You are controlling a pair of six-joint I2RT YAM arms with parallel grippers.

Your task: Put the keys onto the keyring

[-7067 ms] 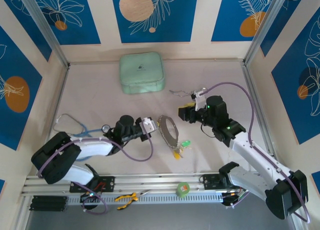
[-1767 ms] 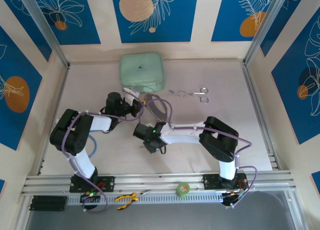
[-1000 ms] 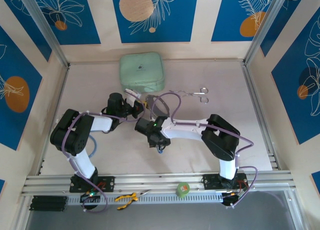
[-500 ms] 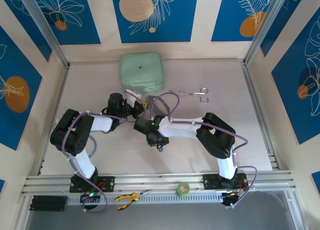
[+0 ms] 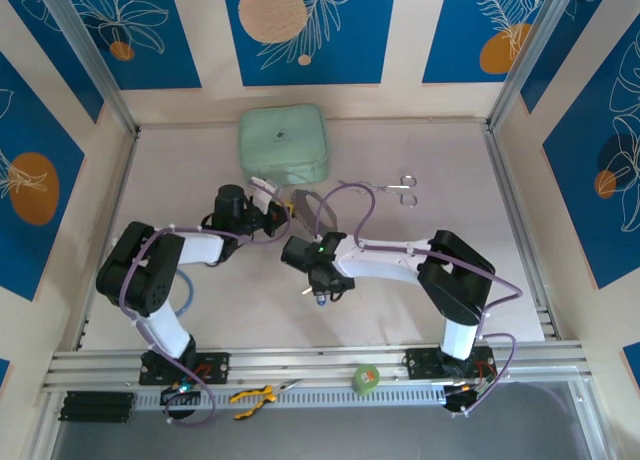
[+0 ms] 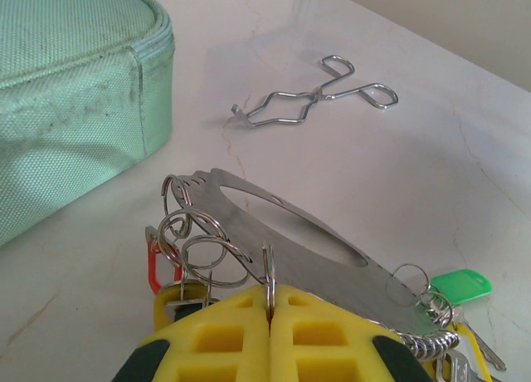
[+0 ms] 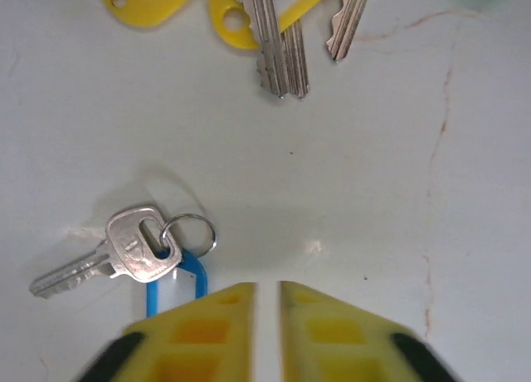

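Observation:
My left gripper [image 6: 270,292] is shut on a thin wire ring of the keyring [image 6: 315,241], whose broad silvery band slants across just beyond the yellow pads. Small split rings, a red tag [image 6: 153,270] and a green tag [image 6: 460,282] hang from it. From above, the left gripper [image 5: 275,218] holds the keyring [image 5: 310,208] at mid table. My right gripper [image 7: 265,286] points down at the table with a narrow gap and nothing in it. A loose key with a blue tag [image 7: 137,249] lies just left of its left finger. More keys with yellow tags [image 7: 278,41] lie farther ahead.
A mint green pouch [image 5: 284,145] sits at the back, close to the left gripper [image 6: 66,91]. Silver forceps [image 5: 385,188] lie right of it. A green tape roll [image 5: 367,378] and yellow pliers [image 5: 250,395] rest on the front rail. Blue stethoscope tubing [image 5: 186,298] lies at the left.
The right gripper's jaws have narrowed from wide to a slim gap, and that arm has moved left and down. The left arm has moved toward the back of the table with the keyring.

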